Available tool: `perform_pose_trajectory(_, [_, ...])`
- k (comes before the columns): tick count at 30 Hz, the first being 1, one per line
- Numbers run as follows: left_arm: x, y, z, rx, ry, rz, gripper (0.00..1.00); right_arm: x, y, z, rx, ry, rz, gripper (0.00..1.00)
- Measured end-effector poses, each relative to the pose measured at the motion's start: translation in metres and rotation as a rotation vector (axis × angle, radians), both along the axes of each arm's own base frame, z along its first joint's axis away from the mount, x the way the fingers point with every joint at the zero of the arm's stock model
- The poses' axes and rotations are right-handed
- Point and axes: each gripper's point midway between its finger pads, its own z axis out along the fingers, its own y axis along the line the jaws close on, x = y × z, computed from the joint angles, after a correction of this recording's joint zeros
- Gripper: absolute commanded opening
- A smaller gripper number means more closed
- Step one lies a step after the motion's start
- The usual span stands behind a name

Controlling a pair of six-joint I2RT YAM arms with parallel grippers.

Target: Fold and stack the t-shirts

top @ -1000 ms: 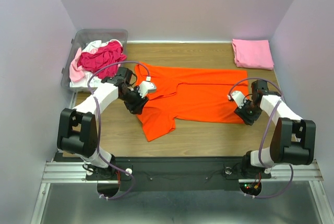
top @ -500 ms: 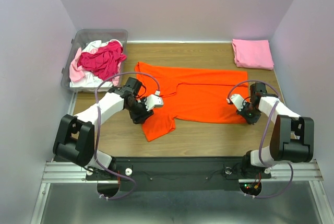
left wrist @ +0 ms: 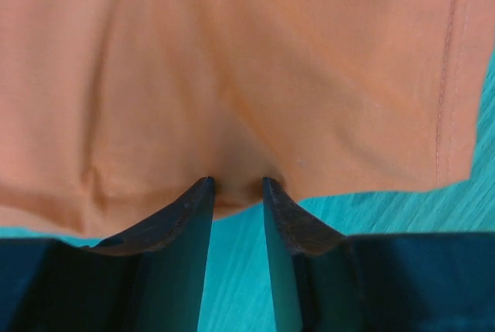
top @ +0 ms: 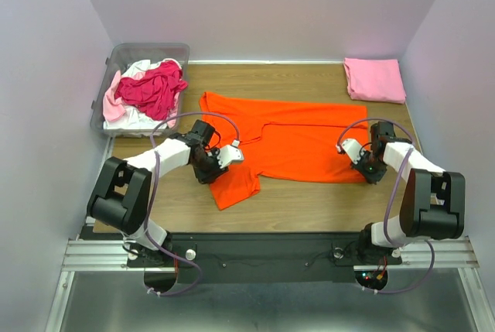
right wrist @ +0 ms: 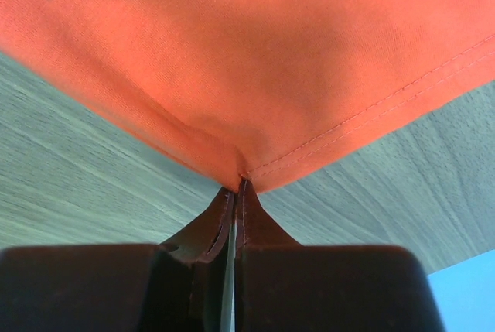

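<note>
A bright orange t-shirt [top: 290,142] lies spread across the middle of the table, one sleeve pointing toward the front left. My left gripper [top: 220,163] sits low at that sleeve's edge. In the left wrist view its fingers [left wrist: 237,185] stand apart, tips touching the orange cloth [left wrist: 247,69], with a small bulge of hem between them. My right gripper [top: 363,165] is at the shirt's front right corner. The right wrist view shows it [right wrist: 238,186] shut on the stitched hem corner of the orange shirt [right wrist: 232,53]. A folded light pink t-shirt [top: 374,79] lies at the back right.
A clear plastic bin [top: 124,57] stands at the back left, holding a crumpled magenta shirt [top: 155,88] with pale pink [top: 113,104] and white [top: 136,119] ones. Walls close in the left, right and back sides. Bare wood [top: 309,196] shows along the front.
The left gripper has slid forward along the shirt to the sleeve edge, and its fingers have narrowed. The right gripper has closed on the hem corner.
</note>
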Motion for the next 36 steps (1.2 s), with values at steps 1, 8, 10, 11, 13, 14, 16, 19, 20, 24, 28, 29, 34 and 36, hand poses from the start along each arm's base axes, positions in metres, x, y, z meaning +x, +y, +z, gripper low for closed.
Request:
perform_pose_trajectory(1, [-0.003,0.002,-0.005,0.009,0.014,0.000,0.28,0.000,0.000,0.000,0.000,0.000,0.000,0.01])
perform_pose_trajectory(8, [-0.001,0.004,-0.006,0.018,-0.003,-0.013,0.00,-0.001,-0.001,0.001,-0.004,0.002,0.000,0.01])
perform_pose_trajectory(10, [-0.007,0.005,-0.004,0.019,0.015,-0.015,0.00,-0.002,-0.001,0.005,-0.006,-0.007,0.000,0.01])
perform_pose_trajectory(11, [-0.011,0.006,-0.002,0.016,0.024,-0.017,0.00,-0.002,-0.001,0.008,-0.007,-0.016,0.001,0.01])
perform_pose_trajectory(13, [-0.017,0.006,0.007,0.004,0.029,-0.021,0.00,-0.003,-0.001,0.015,-0.010,-0.029,0.002,0.01])
perform_pose_trajectory(14, [-0.020,0.006,0.014,-0.005,0.024,-0.022,0.00,-0.004,-0.001,0.019,-0.011,-0.037,0.003,0.00])
perform_pose_trajectory(16, [-0.023,0.005,0.028,-0.028,0.008,-0.024,0.00,-0.003,-0.004,0.027,-0.012,-0.044,-0.007,0.01])
perform_pose_trajectory(19, [-0.024,0.005,0.043,-0.058,-0.010,-0.018,0.00,0.002,-0.010,0.037,-0.016,-0.059,-0.023,0.01])
perform_pose_trajectory(20, [-0.024,0.006,0.045,-0.062,-0.011,-0.015,0.00,0.003,-0.013,0.041,-0.017,-0.064,-0.030,0.01])
perform_pose_trajectory(24, [-0.030,0.009,0.050,-0.077,0.014,-0.002,0.00,0.004,-0.016,0.048,-0.012,-0.061,-0.029,0.01])
perform_pose_trajectory(28, [-0.027,0.011,0.064,-0.104,0.036,0.023,0.00,0.001,-0.018,0.055,0.000,-0.049,-0.032,0.01])
perform_pose_trajectory(29, [-0.020,0.011,0.072,-0.116,0.026,0.036,0.00,0.004,-0.021,0.059,0.002,-0.054,-0.039,0.01])
perform_pose_trajectory(34, [0.016,0.006,0.102,-0.158,-0.031,0.062,0.00,0.029,-0.029,0.071,0.020,-0.073,-0.051,0.01])
perform_pose_trajectory(36, [0.033,0.002,0.113,-0.178,-0.045,0.072,0.00,0.043,-0.030,0.072,0.032,-0.074,-0.048,0.00])
